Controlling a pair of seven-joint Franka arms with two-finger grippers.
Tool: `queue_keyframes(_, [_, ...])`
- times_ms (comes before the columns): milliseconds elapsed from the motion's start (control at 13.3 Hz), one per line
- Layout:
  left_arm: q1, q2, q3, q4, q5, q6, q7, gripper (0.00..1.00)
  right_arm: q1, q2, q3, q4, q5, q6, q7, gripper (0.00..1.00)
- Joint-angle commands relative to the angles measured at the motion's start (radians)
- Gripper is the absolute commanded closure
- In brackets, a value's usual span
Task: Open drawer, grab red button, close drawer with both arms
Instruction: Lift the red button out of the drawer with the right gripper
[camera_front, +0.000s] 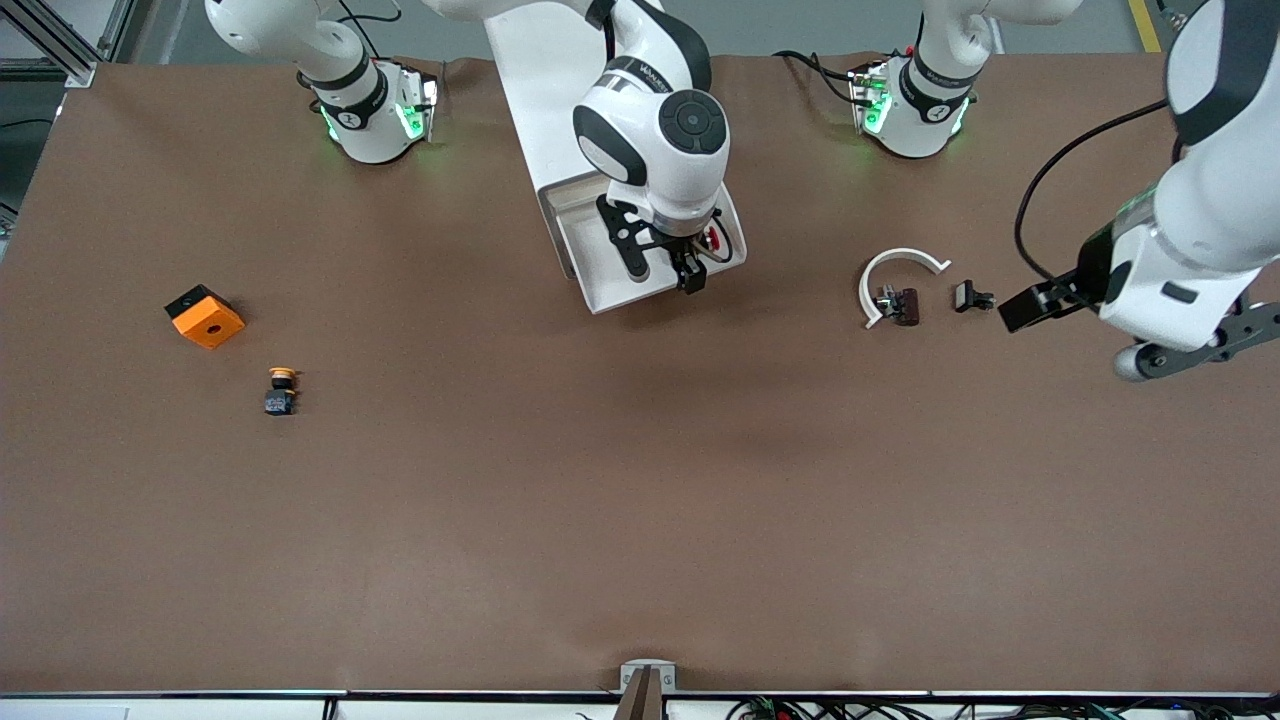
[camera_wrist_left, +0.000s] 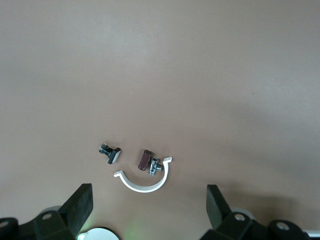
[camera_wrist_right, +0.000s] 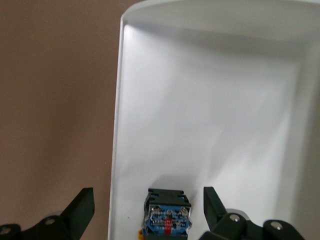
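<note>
— Where is the button (camera_wrist_right: 167, 216)?

— In the open white drawer (camera_front: 600, 285), on its floor near the front corner toward the left arm's end of the table. My right gripper (camera_wrist_right: 150, 207) hangs just over it, fingers spread: one finger (camera_wrist_right: 80, 210) is out over the brown table (camera_front: 600, 480) past the drawer's side wall, the other (camera_wrist_right: 214, 207) inside the drawer, just beside the button's black body. Nothing is pinched.

— And your left gripper (camera_wrist_left: 150, 207)?

— It is moving, fingers wide apart, over the table beside a white half-ring clamp (camera_wrist_left: 145, 180) and a small black clip (camera_wrist_left: 111, 152).
</note>
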Motion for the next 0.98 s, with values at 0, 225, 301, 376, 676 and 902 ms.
queue_keyframes(0, [-0.007,-0.099,-0.003,-0.085,0.016,0.005,0.058,0.0,0.004,0.018,0.005,0.026,0.023,0.0,0.007,0.11])
queue_keyframes(225, [0.006,-0.127,-0.006,-0.107,0.016,0.013,0.124,0.0,0.006,0.027,0.005,0.026,0.055,0.021,0.001,0.15])
queue_keyframes(301, [0.008,-0.127,-0.006,-0.11,0.014,0.013,0.148,0.0,0.009,0.032,0.005,0.026,0.056,0.03,0.001,0.15])
queue_keyframes(376, [0.008,-0.133,-0.006,-0.116,0.014,0.013,0.158,0.0,0.014,0.043,0.005,0.026,0.056,0.032,0.001,0.15])
queue_keyframes(676, [0.008,-0.159,-0.006,-0.136,0.014,0.019,0.159,0.0,0.02,0.046,0.005,0.026,0.056,0.03,-0.007,0.34])
queue_keyframes(902, [0.006,-0.173,-0.006,-0.138,0.01,0.019,0.161,0.0,0.02,0.044,0.005,0.033,0.056,0.03,-0.016,0.6])
